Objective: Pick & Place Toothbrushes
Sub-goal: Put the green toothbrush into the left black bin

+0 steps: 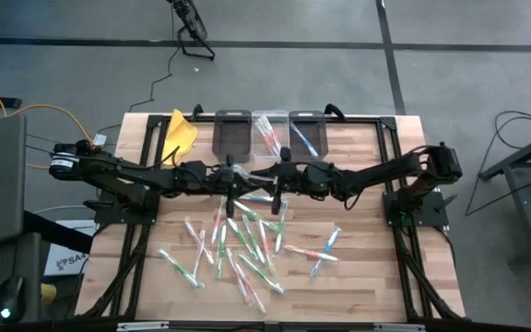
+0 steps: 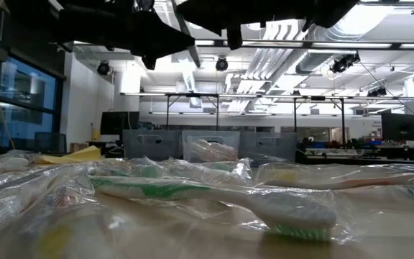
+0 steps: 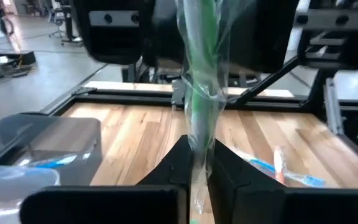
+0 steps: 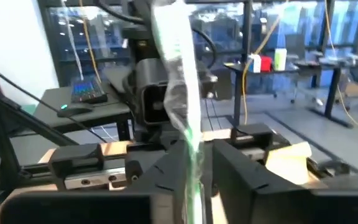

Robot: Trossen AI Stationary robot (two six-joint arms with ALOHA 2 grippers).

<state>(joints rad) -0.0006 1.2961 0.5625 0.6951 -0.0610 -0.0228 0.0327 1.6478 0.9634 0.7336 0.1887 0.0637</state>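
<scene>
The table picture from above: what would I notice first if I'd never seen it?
Probably the messy heap of wrapped toothbrushes scattered over the near half of the wooden table. Next, the two dark arms meeting in the middle above it, where the left gripper is shut on a green toothbrush in crinkly plastic, with the right gripper at the same one. At the far edge sit small bins and a yellow cloth.
</scene>
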